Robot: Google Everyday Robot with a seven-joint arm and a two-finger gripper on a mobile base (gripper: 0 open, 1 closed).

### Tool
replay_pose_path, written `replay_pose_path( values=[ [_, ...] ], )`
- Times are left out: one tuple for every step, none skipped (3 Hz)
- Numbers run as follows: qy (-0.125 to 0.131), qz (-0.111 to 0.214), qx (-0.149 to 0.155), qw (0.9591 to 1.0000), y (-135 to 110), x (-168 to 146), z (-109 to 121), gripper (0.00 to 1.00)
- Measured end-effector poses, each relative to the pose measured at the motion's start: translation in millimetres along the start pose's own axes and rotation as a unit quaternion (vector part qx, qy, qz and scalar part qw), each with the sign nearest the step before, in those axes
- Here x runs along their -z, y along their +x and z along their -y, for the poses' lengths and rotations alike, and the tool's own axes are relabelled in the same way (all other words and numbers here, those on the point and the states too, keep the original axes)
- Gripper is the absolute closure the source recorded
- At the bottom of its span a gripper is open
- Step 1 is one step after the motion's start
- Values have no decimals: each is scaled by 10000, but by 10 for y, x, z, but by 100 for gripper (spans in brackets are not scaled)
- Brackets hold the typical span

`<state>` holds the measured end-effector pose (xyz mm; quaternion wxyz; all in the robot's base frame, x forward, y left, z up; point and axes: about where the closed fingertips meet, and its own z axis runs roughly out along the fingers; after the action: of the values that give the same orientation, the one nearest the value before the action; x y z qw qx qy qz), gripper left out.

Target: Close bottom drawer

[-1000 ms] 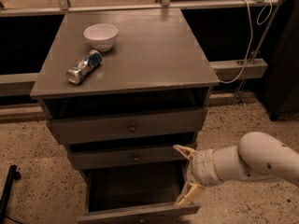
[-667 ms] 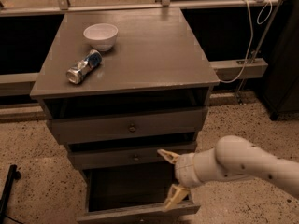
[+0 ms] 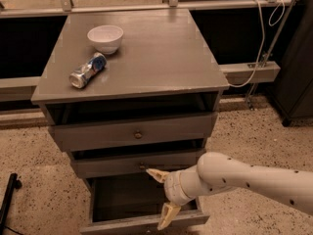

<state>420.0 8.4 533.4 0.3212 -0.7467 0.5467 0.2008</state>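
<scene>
I see the bottom drawer (image 3: 117, 225) jutting out toward me, front panel crosswise. My claw (image 3: 161, 196) hovers spread at its right front.

Smooth white dark-dotted arm (image 3: 244, 177) ends in tan-fingered gripper (image 3: 155, 199) above the bottom drawer (image 3: 117, 225).

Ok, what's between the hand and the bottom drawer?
Nothing: in the camera view the open hand hangs over the pulled-out bottom drawer, its lower finger down at the front panel; contact can't be told.
</scene>
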Motion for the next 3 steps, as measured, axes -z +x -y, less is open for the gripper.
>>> replay_pose_path(
  values=[
    [0,0,0,10000,0,0,0,0],
    [-34,117,-165,9998,243,-224,-22,0],
    [-74,168,-323,9993,862,-740,-106,0]
  ],
)
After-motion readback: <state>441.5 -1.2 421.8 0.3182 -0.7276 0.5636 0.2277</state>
